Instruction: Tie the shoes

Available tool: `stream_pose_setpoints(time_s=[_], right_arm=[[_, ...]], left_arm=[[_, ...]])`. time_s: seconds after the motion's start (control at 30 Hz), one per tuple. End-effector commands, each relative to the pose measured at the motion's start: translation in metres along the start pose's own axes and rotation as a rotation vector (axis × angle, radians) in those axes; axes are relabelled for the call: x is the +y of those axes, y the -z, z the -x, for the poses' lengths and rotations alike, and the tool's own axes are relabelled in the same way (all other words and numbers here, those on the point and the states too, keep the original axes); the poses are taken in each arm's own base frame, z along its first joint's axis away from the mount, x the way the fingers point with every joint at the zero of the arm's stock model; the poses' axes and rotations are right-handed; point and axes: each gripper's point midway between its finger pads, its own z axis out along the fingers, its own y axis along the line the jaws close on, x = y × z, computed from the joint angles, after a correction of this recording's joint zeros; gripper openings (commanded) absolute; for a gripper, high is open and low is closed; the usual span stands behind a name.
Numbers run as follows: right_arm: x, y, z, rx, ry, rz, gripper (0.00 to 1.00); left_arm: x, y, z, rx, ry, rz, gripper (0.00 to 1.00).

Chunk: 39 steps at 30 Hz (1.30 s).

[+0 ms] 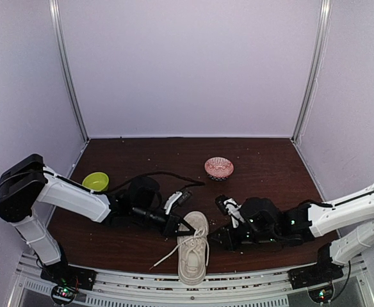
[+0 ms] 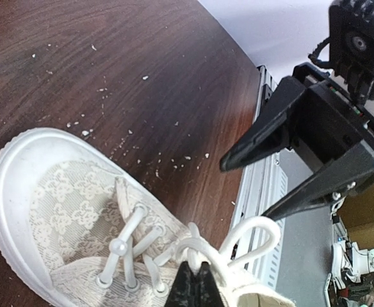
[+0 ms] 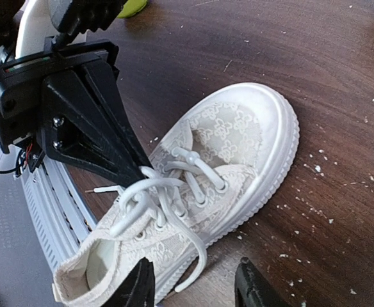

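Observation:
The cream sneaker [image 1: 192, 254] lies at the table's near edge, toe away from the arms. My left gripper [image 1: 186, 225] is over its laces; in the left wrist view [image 2: 196, 281] it is shut on a white lace beside a loose loop [image 2: 267, 225]. In the right wrist view the shoe [image 3: 228, 137] lies slantwise, and the left gripper [image 3: 134, 171] pinches the lace at the eyelets. My right gripper [image 3: 193, 288] is open, just right of the shoe [image 1: 216, 240], its jaws straddling a free lace end [image 3: 196, 259]. Another lace end [image 1: 164, 259] trails left on the table.
A green bowl [image 1: 95, 181] sits at the left and a red patterned bowl [image 1: 219, 168] at the back middle. A black cable [image 1: 164, 173] curves behind the left arm. White crumbs dot the dark wood table [image 1: 264, 160]. The metal rail [image 1: 238, 281] is just behind the shoe's heel.

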Motion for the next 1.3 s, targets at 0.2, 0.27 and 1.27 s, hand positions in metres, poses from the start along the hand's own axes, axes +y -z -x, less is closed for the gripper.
stream_pose_setpoints(time_s=[0.2, 0.27, 1.27], right_arm=[[0.02, 0.017, 0.022, -0.111, -0.033, 0.05, 0.6], [0.027, 0.012, 0.026, -0.115, -0.033, 0.057, 0.61], [0.003, -0.007, 0.019, -0.099, -0.045, -0.096, 0.0]], left_arm=[[-0.002, 0.005, 0.005, -0.023, -0.016, 0.009, 0.0], [-0.002, 0.005, 0.005, -0.022, -0.015, 0.009, 0.0], [0.01, 0.02, -0.023, 0.031, -0.004, 0.081, 0.0]])
